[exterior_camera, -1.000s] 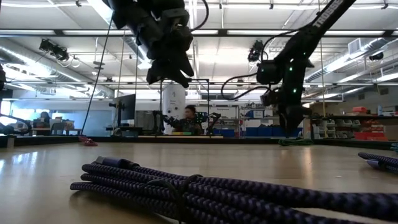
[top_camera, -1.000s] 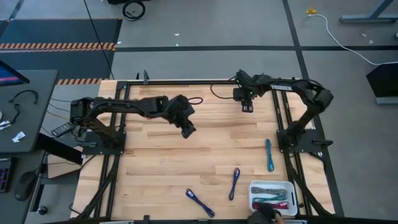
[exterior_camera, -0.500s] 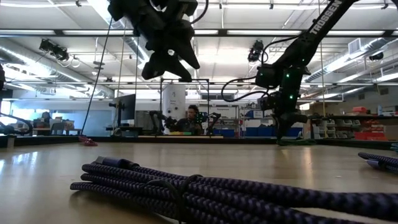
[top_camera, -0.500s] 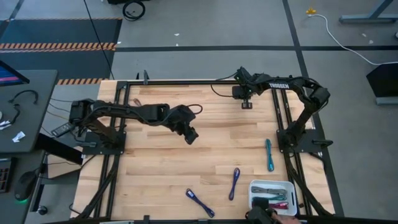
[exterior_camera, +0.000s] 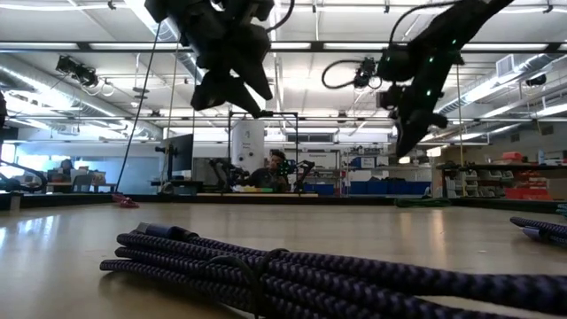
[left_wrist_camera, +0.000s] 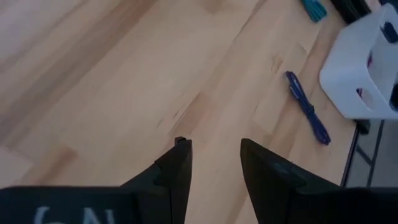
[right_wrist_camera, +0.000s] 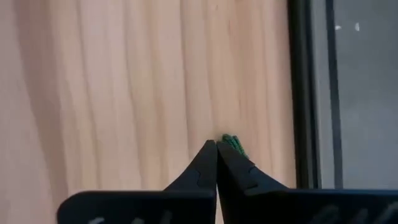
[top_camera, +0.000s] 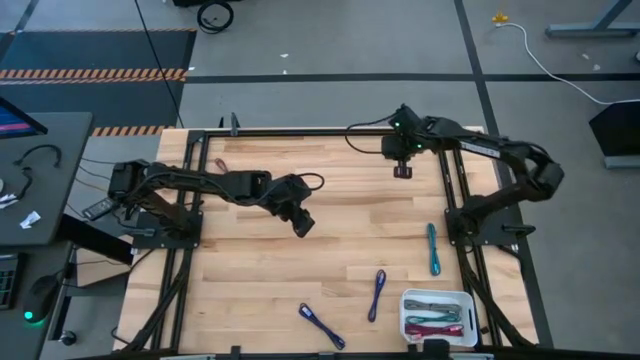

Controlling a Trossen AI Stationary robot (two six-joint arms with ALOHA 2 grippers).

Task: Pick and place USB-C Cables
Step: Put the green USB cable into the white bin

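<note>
Above the wooden surface, left claw hovers, fingers apart. Right claw, fingers together, hangs near the far edge.

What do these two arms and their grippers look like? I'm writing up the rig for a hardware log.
Both arms are dark, jointed tubes with black cables looping off them. The left gripper has two black, wedge-shaped fingers, with pale lettering on its body. The right gripper has matching black tapered fingers. The right arm carries white TROSSEN lettering and small green lights.
</note>
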